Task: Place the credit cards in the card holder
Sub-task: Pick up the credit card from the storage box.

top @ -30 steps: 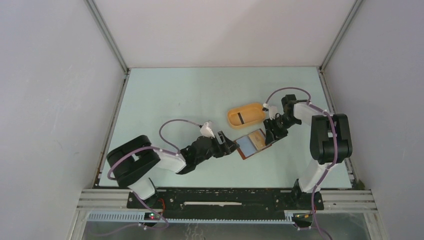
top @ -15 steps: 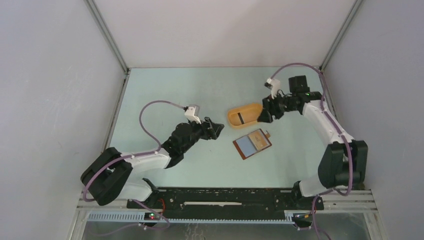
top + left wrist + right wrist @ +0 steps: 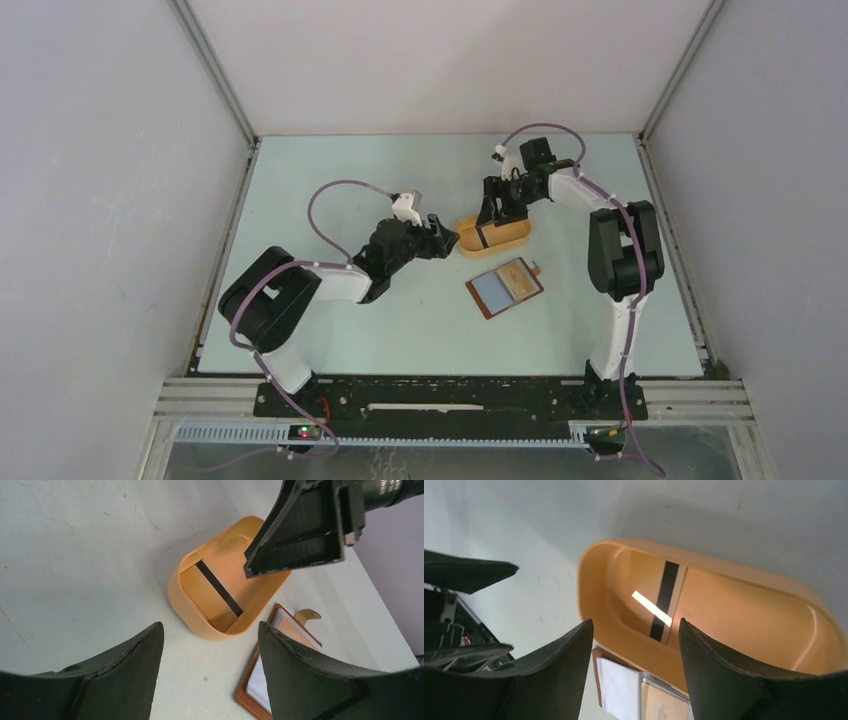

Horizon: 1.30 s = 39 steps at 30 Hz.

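Note:
The card holder [image 3: 505, 288] lies open on the table, reddish-brown, with a pale bluish card face [image 3: 493, 291] showing in its left half. One credit card [image 3: 483, 237] with a dark stripe leans inside the orange oval tray [image 3: 515, 238]. My left gripper [image 3: 445, 240] is open at the tray's left end, nothing between its fingers. My right gripper [image 3: 497, 210] hangs open above the tray's far rim, empty. The left wrist view shows the striped card [image 3: 218, 588], the tray's wall [image 3: 200, 625] and the card holder [image 3: 295, 630]. Through the right wrist view I see the striped card [image 3: 666, 600] and the card holder [image 3: 624, 685] below.
The tray stands just behind the card holder, a small gap between them. Grey walls close in the table on the left, back and right. The right gripper's body [image 3: 305, 525] hangs over the tray's far side in the left wrist view.
My right gripper left the card holder, swung back and left over the tray, and opened wider. My left gripper drew off the card holder's left edge and moved up to the tray's left end.

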{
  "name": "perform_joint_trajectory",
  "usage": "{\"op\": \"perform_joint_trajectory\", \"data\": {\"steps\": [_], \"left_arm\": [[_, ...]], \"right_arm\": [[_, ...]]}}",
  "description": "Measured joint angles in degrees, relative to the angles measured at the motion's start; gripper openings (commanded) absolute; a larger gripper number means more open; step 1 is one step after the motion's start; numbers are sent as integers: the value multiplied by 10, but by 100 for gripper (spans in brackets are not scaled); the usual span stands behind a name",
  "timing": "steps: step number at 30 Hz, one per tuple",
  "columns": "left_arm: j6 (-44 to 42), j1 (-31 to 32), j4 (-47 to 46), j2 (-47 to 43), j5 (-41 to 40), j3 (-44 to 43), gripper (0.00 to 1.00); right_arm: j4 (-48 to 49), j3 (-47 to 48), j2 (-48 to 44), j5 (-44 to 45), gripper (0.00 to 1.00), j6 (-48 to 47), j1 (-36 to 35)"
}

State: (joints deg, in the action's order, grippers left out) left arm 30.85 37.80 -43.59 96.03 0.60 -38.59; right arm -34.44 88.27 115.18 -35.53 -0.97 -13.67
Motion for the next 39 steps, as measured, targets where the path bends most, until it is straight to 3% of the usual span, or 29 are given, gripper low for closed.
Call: {"op": "perform_joint_trajectory", "data": {"steps": [12,19,24,33,39], "left_arm": [[7,3,-9,96,3,-66,62],[3,17,23,111,0,-91,58],[1,22,41,120,0,-108,50],[-5,22,79,131,-9,-122,35],[-4,21,90,136,-17,-127,32]], "right_arm": [[-8,13,58,51,70,43,-18],[-10,24,71,46,70,50,-22],[-11,25,73,45,69,54,-22],[-11,38,91,-4,68,76,-22],[-11,38,97,-42,67,90,-22]]}}
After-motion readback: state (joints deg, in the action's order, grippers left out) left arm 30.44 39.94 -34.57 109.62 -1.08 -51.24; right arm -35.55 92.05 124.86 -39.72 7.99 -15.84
